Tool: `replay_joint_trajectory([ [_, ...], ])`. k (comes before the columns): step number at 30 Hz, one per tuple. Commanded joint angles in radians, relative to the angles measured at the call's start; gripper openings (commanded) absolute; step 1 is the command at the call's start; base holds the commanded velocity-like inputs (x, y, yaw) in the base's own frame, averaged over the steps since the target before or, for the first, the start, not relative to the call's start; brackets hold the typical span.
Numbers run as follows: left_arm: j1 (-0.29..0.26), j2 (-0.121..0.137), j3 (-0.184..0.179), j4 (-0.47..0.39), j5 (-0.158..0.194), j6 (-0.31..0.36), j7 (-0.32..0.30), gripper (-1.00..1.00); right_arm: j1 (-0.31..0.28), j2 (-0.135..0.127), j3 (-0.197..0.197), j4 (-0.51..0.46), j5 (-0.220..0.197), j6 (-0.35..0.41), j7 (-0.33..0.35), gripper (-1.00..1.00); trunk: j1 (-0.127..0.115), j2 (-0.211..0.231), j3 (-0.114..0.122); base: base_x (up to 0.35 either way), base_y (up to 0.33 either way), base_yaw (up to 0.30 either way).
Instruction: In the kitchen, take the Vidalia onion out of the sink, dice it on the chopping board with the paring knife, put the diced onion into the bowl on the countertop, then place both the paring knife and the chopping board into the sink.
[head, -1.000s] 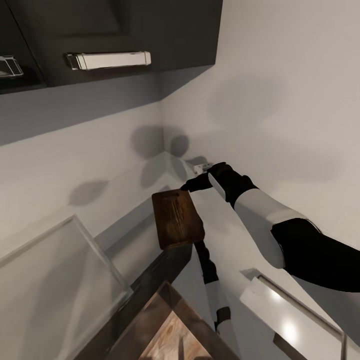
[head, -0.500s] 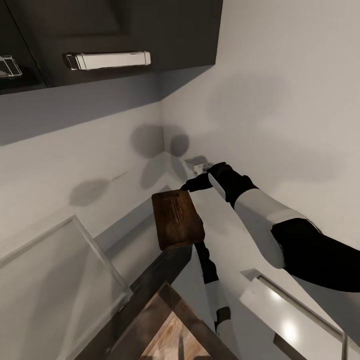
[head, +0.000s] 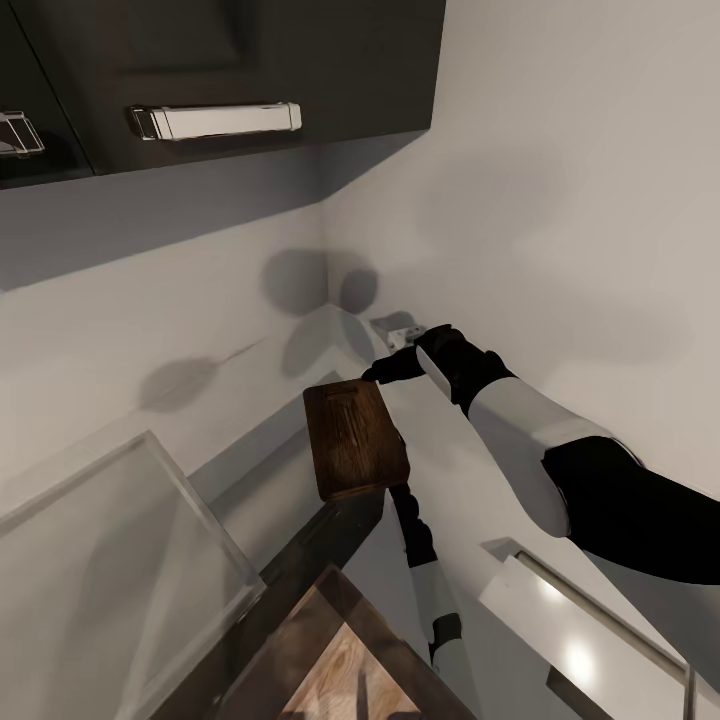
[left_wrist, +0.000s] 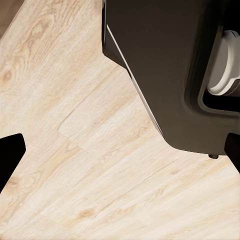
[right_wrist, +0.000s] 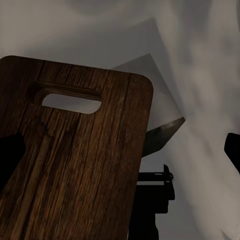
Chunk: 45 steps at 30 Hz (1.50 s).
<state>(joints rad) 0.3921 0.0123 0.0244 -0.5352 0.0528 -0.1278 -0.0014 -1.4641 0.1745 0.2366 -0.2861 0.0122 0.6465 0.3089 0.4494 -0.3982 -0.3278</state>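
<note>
The chopping board, dark brown wood with a slot handle, appears to lie on the grey countertop by its end edge. In the right wrist view the chopping board takes up the left side, slot handle uppermost. My right gripper hovers at the board's far corner near the wall. It is open, with one dark finger over the board and the other off its side. My left gripper is open and points down at the wooden floor. The onion, paring knife and bowl are out of view.
Dark wall cabinets with a chrome bar handle hang above. White walls meet in a corner behind the board. A pale rimmed panel lies on the counter's left; I cannot tell what it is. The robot's dark base stands on the floor.
</note>
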Motion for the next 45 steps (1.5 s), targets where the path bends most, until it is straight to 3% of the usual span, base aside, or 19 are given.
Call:
replay_joint_trajectory([
  [1,0.001,0.0,0.0,-0.002,0.005,-0.001,0.0,1.0,-0.001,0.0,0.003,-0.001,0.002,0.004,0.003,1.0,0.001,-0.002,-0.002,0.0,0.0,0.0],
  [28,0.001,-0.002,-0.001,-0.002,0.004,-0.001,-0.002,1.0,-0.001,0.0,0.026,-0.021,0.023,0.004,0.003,1.0,0.001,-0.002,-0.002,0.0,0.0,0.0],
  [31,0.001,-0.004,-0.001,-0.002,0.004,-0.001,-0.003,1.0,-0.001,0.0,0.024,-0.032,0.025,0.004,-0.022,1.0,0.001,-0.002,-0.002,0.0,0.0,0.0],
  [38,0.001,-0.005,-0.002,-0.002,0.004,-0.001,-0.005,1.0,-0.002,0.0,0.023,-0.077,0.019,0.005,-0.167,1.0,0.001,-0.002,-0.002,0.0,0.0,0.0],
  [42,0.001,-0.005,-0.003,-0.002,0.004,-0.001,-0.006,1.0,-0.001,0.0,0.024,-0.092,0.016,0.003,-0.173,1.0,0.001,-0.002,-0.002,0.0,0.0,0.0],
  [45,0.001,-0.004,-0.003,-0.002,0.004,-0.001,-0.006,1.0,-0.001,0.0,0.024,-0.096,0.014,-0.011,-0.128,1.0,0.001,-0.002,-0.002,0.0,0.0,0.0],
])
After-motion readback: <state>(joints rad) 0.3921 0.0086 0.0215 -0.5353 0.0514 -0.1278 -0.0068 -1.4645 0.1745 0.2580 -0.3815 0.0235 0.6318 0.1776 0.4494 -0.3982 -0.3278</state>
